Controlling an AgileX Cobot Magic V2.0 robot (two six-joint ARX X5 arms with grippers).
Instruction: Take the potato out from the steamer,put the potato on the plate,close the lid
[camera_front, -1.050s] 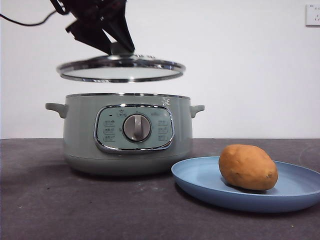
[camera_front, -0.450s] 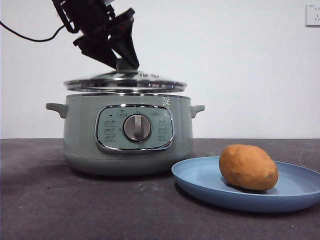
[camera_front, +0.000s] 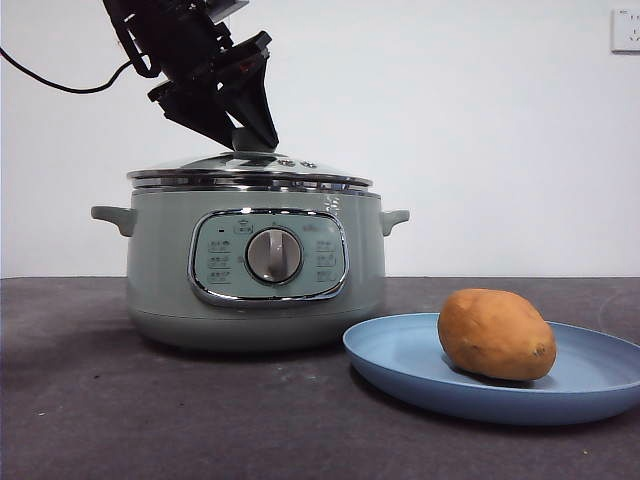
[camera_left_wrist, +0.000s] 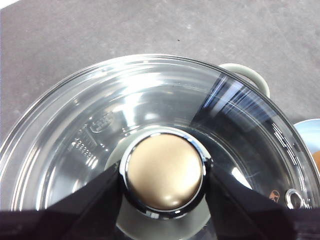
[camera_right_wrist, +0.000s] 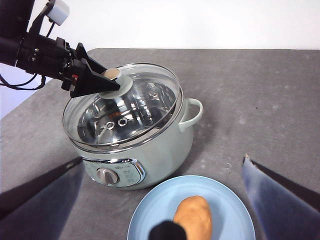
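Lid (camera_front: 250, 170) down on steamer (camera_front: 255, 270) but maybe sitting crooked, left claw (camera_left_wrist: 162, 177) clamped on knob (camera_left_wrist: 163, 178), so letting go off-centre could leave it skewed; potato (camera_front: 496, 334) on plate (camera_front: 400, 365).

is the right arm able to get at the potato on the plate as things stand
Probably yes. The potato lies uncovered on the plate, beside the steamer. The right gripper hovers open over it with nothing between. The left gripper is away at the lid.
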